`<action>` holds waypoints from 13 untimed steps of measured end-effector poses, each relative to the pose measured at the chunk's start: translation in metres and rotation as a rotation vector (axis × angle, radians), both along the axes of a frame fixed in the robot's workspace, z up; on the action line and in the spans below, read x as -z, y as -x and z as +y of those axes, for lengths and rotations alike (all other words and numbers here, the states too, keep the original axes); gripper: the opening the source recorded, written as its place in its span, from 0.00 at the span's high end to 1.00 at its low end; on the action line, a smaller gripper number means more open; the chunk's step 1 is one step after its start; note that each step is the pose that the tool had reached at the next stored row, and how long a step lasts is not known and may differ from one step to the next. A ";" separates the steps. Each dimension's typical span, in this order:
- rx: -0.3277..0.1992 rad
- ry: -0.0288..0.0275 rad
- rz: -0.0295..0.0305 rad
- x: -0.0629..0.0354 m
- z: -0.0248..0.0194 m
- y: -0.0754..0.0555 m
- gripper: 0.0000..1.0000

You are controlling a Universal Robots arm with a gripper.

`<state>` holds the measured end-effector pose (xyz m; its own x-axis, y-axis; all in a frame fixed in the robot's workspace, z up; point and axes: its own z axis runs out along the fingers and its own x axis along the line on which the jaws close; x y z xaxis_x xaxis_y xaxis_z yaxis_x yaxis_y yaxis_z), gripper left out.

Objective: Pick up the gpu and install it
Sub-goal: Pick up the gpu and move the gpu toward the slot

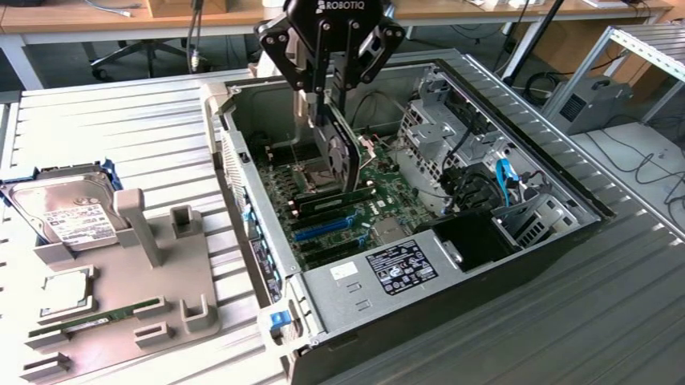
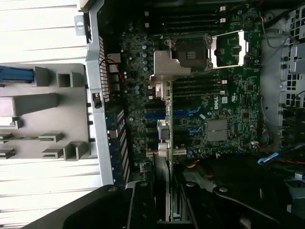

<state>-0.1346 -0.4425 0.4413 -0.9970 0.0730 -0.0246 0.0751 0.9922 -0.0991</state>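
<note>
The pincer [image 1: 326, 100] [image 2: 164, 207] is clamped on the gpu [image 1: 340, 156] [image 2: 164, 81], one finger on each flat face of the card. The gpu hangs on edge, upright, inside the open computer case [image 1: 450, 309]. In the wrist view its silver end bracket faces the camera, and the card runs edge-on down towards the motherboard [image 1: 391, 188] [image 2: 228, 100]. Its lower edge is close over the board, near the CPU socket [image 1: 310, 175] [image 2: 190, 52] and the blue expansion slots [image 1: 321, 228] [image 2: 183, 114]. I cannot tell whether it touches the board.

Dark memory sticks [image 1: 337, 203] stand in their slots just beside the card's lower end. Nearer the camera in the exterior view, a silver power supply with a black label [image 1: 402, 269] sits along the case's edge. A blue cable [image 1: 501, 172] hangs among the drive bays on the exterior view's right.

The case lies on its side on a ribbed metal counter [image 1: 128, 136]. Beside it, on the exterior view's left, is a grey parts holder [image 1: 150, 273] [image 2: 47, 105]. It carries a silver hard drive [image 1: 70, 212] with a white label, a square processor chip [image 1: 64, 293] and a thin green RAM stick [image 1: 96, 317].
</note>
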 end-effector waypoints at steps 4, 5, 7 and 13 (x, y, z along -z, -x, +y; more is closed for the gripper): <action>0.000 0.0001 0.0000 0.0000 0.0000 -0.003 0.74; 0.000 0.0000 0.0000 0.0000 0.0000 -0.004 0.74; 0.000 0.0000 0.0000 0.0000 0.0000 -0.005 0.74; 0.000 0.0000 0.0000 0.0002 0.0000 -0.009 0.74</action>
